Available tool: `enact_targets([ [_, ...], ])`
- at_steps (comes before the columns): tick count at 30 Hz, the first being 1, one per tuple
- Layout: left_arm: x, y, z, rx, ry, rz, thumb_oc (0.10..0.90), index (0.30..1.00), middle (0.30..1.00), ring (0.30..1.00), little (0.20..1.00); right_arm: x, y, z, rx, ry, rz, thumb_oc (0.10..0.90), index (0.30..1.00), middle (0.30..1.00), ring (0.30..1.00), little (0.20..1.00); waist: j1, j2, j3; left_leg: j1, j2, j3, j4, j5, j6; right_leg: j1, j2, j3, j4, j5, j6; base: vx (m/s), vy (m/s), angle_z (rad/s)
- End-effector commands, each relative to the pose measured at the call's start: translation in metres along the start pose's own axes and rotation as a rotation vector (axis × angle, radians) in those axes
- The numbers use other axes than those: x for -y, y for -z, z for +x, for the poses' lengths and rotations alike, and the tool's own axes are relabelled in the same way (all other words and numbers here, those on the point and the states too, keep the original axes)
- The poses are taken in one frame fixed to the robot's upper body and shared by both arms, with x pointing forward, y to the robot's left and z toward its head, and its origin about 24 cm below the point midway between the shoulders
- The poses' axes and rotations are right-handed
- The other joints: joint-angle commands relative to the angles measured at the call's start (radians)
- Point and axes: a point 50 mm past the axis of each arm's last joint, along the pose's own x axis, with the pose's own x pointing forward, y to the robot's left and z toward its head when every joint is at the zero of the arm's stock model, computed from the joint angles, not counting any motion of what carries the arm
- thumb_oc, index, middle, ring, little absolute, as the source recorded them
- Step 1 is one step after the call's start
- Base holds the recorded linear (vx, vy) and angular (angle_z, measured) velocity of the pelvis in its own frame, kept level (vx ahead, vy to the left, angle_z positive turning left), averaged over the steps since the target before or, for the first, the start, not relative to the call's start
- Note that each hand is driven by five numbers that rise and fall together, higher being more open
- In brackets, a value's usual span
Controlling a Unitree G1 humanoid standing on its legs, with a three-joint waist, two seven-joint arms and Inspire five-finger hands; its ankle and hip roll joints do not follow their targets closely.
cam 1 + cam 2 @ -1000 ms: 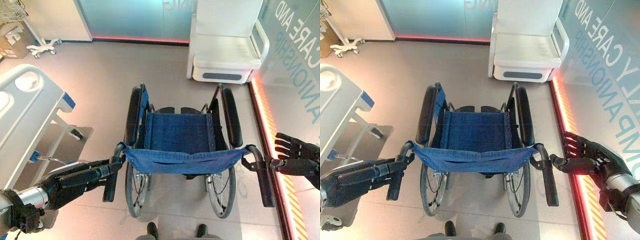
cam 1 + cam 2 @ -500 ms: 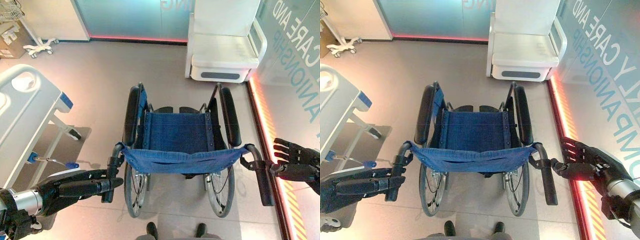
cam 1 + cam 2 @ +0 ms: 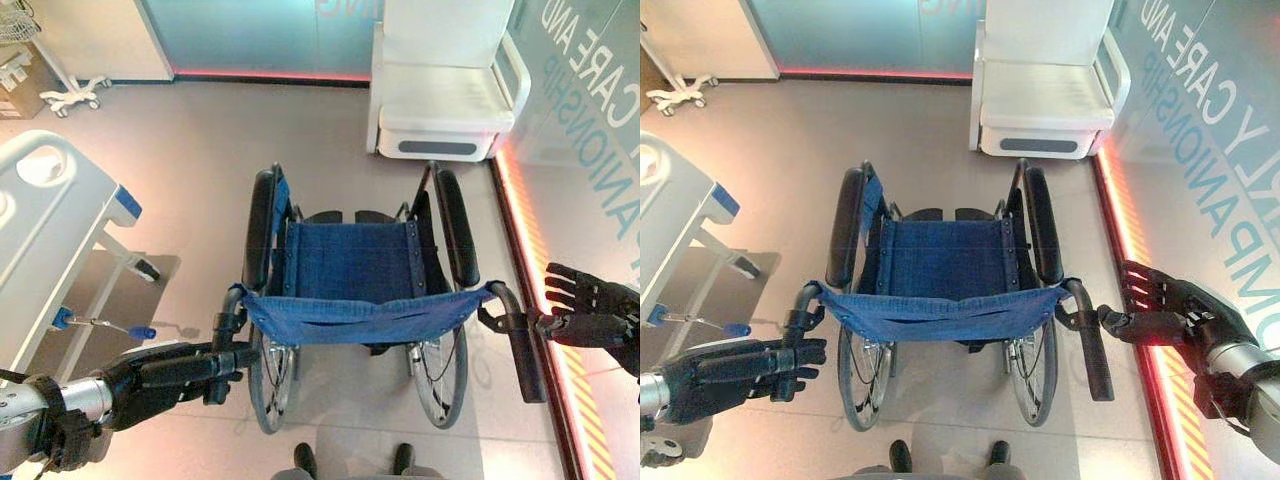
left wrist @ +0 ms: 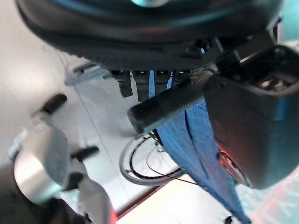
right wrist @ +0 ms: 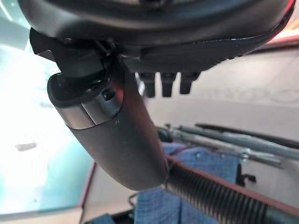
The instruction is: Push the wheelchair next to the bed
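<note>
You were working in what looked like a care or hospital-style demonstration room: a white hospital bed (image 3: 45,235) with a moulded end rail stood on the left, a white padded patient chair (image 3: 445,95) against the far glass partition (image 3: 255,35), a wheeled stand (image 3: 75,95) in the corner, and a blue wheelchair (image 3: 355,290) on the smooth grey floor (image 3: 200,140)
</note>
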Motion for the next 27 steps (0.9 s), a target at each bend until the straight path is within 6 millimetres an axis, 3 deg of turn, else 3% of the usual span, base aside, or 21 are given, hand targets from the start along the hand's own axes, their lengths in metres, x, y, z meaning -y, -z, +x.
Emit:
enact_targets([
  [1, 0.010, -0.024, 0.003, 0.186, 0.093, -0.043, 0.800, 0.900, 0.900, 0.900, 0.900, 0.004, -0.040, 0.004, 0.281, 0.051, 0.036, 0.800, 0.900, 0.900, 0.900, 0.900, -0.018, 0.031, 0.017, 0.002, 0.059, -0.014, 0.003, 0.008, -0.057, -0.007, -0.026, -0.018, 0.025, 0.025, 0.038, 0.00, 0.000, 0.00],
  [6, 0.006, -0.024, 0.016, 0.238, -0.003, -0.155, 0.800, 0.900, 0.900, 0.900, 0.900, 0.000, -0.039, 0.010, 0.272, 0.093, -0.024, 0.800, 0.900, 0.900, 0.900, 0.900, -0.020, 0.026, 0.028, 0.007, 0.056, -0.017, 0.003, 0.006, -0.056, -0.005, -0.026, -0.012, 0.030, 0.019, 0.038, 0.00, 0.000, 0.00],
  [13, 0.007, -0.032, 0.024, 0.277, 0.004, -0.208, 0.800, 0.900, 0.900, 0.900, 0.900, -0.001, -0.047, 0.015, 0.291, 0.062, -0.039, 0.800, 0.900, 0.900, 0.900, 0.900, -0.023, 0.022, 0.026, 0.006, 0.060, -0.014, 0.003, 0.009, -0.056, -0.009, -0.024, -0.002, 0.034, 0.019, 0.034, 0.00, 0.000, 0.00],
  [14, 0.008, -0.034, 0.025, 0.296, 0.010, -0.210, 0.414, 0.321, 0.321, 0.321, 0.321, -0.001, -0.047, 0.014, 0.290, 0.074, -0.078, 0.800, 0.900, 0.900, 0.900, 0.900, -0.025, 0.020, 0.026, 0.007, 0.059, -0.014, 0.003, 0.009, -0.056, -0.010, -0.024, 0.001, 0.034, 0.020, 0.035, 0.00, 0.000, 0.00],
  [27, 0.009, -0.031, 0.028, 0.341, 0.003, -0.245, 0.400, 0.300, 0.300, 0.300, 0.300, -0.001, -0.051, 0.005, 0.350, 0.076, -0.102, 0.800, 0.900, 0.900, 0.900, 0.900, -0.041, 0.007, 0.026, 0.019, 0.059, 0.004, 0.003, 0.003, -0.049, -0.013, -0.021, 0.022, 0.041, 0.016, 0.037, 0.00, 0.004, -0.03],
])
